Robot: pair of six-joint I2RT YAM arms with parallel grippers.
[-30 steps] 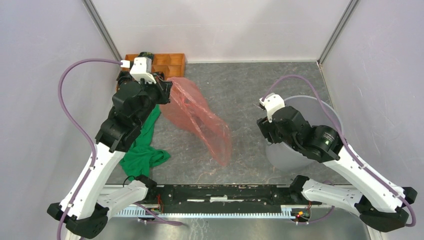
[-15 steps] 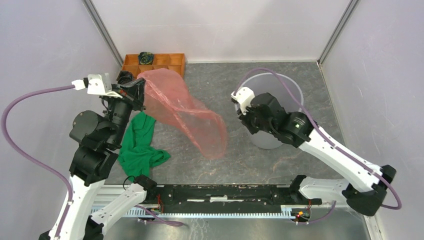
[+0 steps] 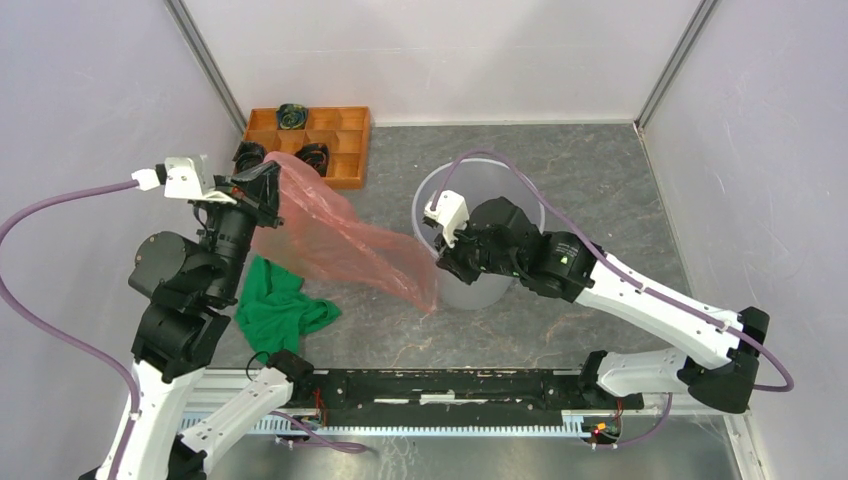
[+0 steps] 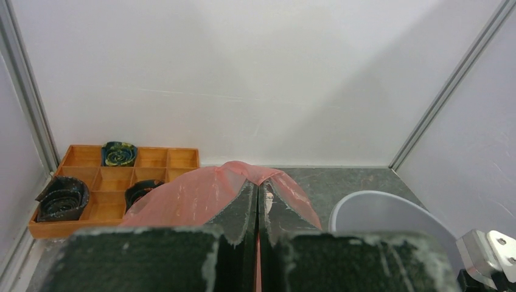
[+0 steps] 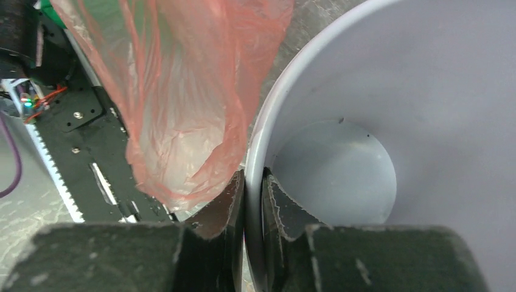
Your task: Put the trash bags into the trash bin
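Bin (image 3: 497,182) position is the big change. Within the last second the right arm has dragged it from the right side of the bench (image 3: 590,170) to the middle, and it now stands upright just beside the low end of the bag (image 3: 330,240). The right fingers (image 5: 240,201) are clenched on the bin's near rim, one inside the wall and one outside. The left fingers (image 4: 249,207) are pinched tight on the top edge of the bag and have drawn back toward the left wall, so the thin plastic hangs slanting down to the right.

For the task this is good progress, though the job is not done. The bag is wholly outside the bin, with its lower end sagging against the outer wall near the right fingers. The bin looks empty. I judge the bag has to be lifted higher and carried across the rim before it can drop in.

A green cloth (image 3: 280,300) lies crumpled on the bench below the bag. At the far left a wooden tray (image 3: 345,135) holds a few dark rolls (image 3: 292,115). Neither blocks the way. The likelier snags are the right arm's own fingers on the rim and its cable (image 3: 478,155) arching over the opening.
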